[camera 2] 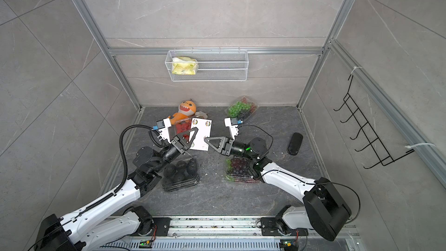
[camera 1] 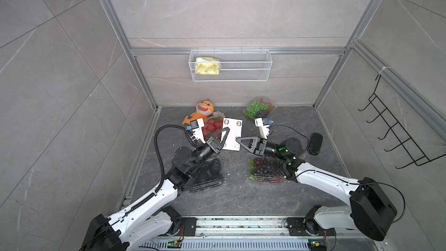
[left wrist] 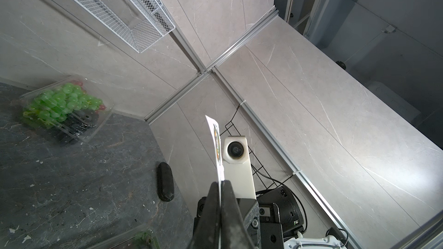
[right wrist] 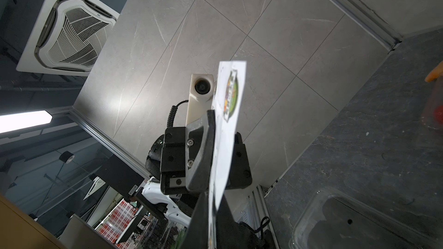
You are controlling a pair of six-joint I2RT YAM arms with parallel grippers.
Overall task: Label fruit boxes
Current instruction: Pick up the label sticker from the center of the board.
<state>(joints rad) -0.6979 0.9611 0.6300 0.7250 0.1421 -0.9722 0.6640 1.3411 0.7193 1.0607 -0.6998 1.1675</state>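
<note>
1. Over the middle of the counter [camera 1: 231, 196], a white sticker sheet [camera 1: 234, 131] is held off the surface. Clock directions below are read from it in the top views, with 12 toward the back wall.
2. Left end effector [camera 1: 226, 130] is clamped on the sheet's 9 o'clock edge. Its wrist view shows the paper pinched between closed fingers [left wrist: 229, 200].
3. Right end effector [camera 1: 238, 138] reaches in from 4 o'clock and is closed on that side of the sheet, with the paper running between its fingers [right wrist: 200, 223].
4. Strawberry box [camera 1: 212, 126] sits at 9 o'clock, partly hidden by the left end effector and the sheet.
5. Green-grape box [camera 1: 259, 108] sits at 1 o'clock by the back wall, unobstructed.
6. Purple-grape box [camera 1: 264, 169] lies at 5 o'clock, one side under the right arm [camera 1: 321, 177].
7. Dark-fruit box [camera 2: 179, 172] lies at 7 o'clock, partly under the left arm [camera 1: 166, 189].
8. Plush [camera 1: 204, 109] sits at 10 o'clock, just behind the strawberry box. A black oval object [camera 1: 315, 143] lies at 3 o'clock, well apart.
9. Wire basket [camera 1: 246, 68] on the back wall holds a yellow packet [camera 1: 207, 66].
</note>
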